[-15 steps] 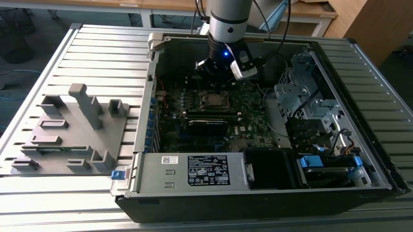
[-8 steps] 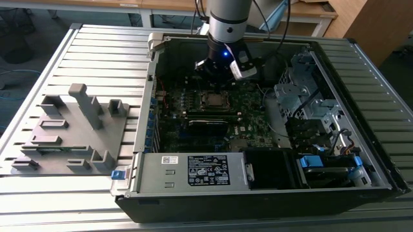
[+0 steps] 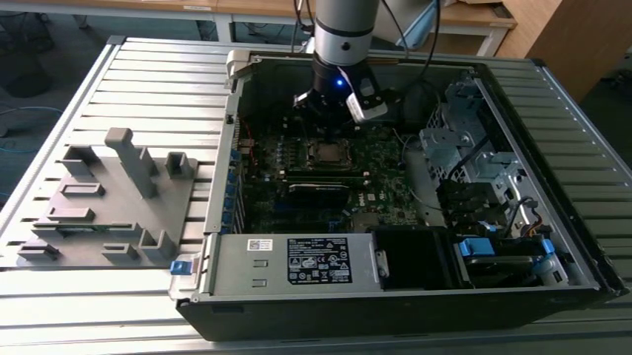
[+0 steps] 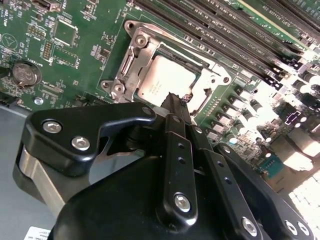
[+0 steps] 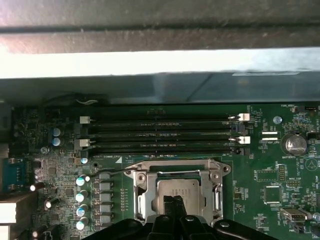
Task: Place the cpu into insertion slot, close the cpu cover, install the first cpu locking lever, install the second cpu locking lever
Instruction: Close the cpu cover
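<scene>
The cpu [image 4: 161, 80], a small square chip with a dull silvery top, lies flat in the insertion slot [image 3: 327, 154] on the green motherboard. The cpu cover [image 4: 131, 64], a thin silver frame, lies down around it, and the chip shows through the cut-out. The same chip [image 5: 181, 188] and frame [image 5: 144, 194] appear in the first wrist view. My gripper [image 4: 175, 99] hangs just over one edge of the chip, its black fingers shut together with nothing between them. I cannot tell whether the tips touch the chip, or how the locking levers stand.
Long black memory slots [image 5: 160, 132] run beside the socket, with the case wall [image 5: 150, 65] beyond them. A coin battery [image 4: 25, 74] sits on the board. On the exterior view's left is a grey fixture block [image 3: 109, 200]. A power supply [image 3: 296, 260] and drive cage [image 3: 464, 144] fill the case.
</scene>
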`<state>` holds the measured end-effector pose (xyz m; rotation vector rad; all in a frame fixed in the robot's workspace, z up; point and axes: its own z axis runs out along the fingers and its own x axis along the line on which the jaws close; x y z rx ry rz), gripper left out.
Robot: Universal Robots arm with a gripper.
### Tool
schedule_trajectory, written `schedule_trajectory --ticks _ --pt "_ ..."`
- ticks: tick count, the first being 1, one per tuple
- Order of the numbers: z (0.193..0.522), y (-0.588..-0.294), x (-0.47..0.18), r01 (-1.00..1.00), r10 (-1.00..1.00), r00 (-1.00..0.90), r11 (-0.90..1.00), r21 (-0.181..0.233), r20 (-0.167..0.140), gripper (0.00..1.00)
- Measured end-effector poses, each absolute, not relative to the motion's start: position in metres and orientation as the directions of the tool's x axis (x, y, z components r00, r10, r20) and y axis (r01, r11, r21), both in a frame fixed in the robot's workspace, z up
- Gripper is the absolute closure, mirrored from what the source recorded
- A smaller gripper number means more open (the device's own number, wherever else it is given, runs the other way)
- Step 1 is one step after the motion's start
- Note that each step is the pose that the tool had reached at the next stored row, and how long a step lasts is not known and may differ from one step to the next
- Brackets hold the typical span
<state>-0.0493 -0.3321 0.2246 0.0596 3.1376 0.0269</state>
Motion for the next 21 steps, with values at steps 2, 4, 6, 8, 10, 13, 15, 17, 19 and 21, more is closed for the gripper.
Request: schedule_trajectory --ticks 2,4,6,8,10,13,15,17,19,21 --pt "0.2230 -0.3321 -0.0499 0.038 0.038 -0.999 0.999 0.017 -0.003 0.90" --pt "0.2215 -0.3321 -0.0505 0.038 0.038 -0.999 0.999 0.017 -0.003 0.90" --pt "0.2201 -0.3321 -0.0513 0.038 0.038 -0.999 0.999 0.017 -0.003 0.90" --pt "0.2187 -0.3321 -0.0522 0.038 0.038 -0.999 0.999 0.017 -0.003 0.90" --pt "0.2176 -0.3322 -0.0534 0.038 0.038 -0.999 0.999 0.017 -0.003 0.90" --pt "0.2175 -0.3322 -0.0537 0.038 0.038 -0.999 0.999 0.017 -0.003 0.90" --pt "0.2174 -0.3321 -0.0541 0.038 0.038 -0.999 0.999 0.017 -0.003 0.90" --pt "0.2169 -0.3322 -0.0558 0.038 0.038 -0.999 0.999 0.017 -0.003 0.90" --pt "0.2166 -0.3322 -0.0569 0.038 0.038 -0.999 0.999 0.017 -0.003 0.90" --pt "0.2166 -0.3322 -0.0569 0.038 0.038 -0.999 0.999 0.017 -0.003 0.90"
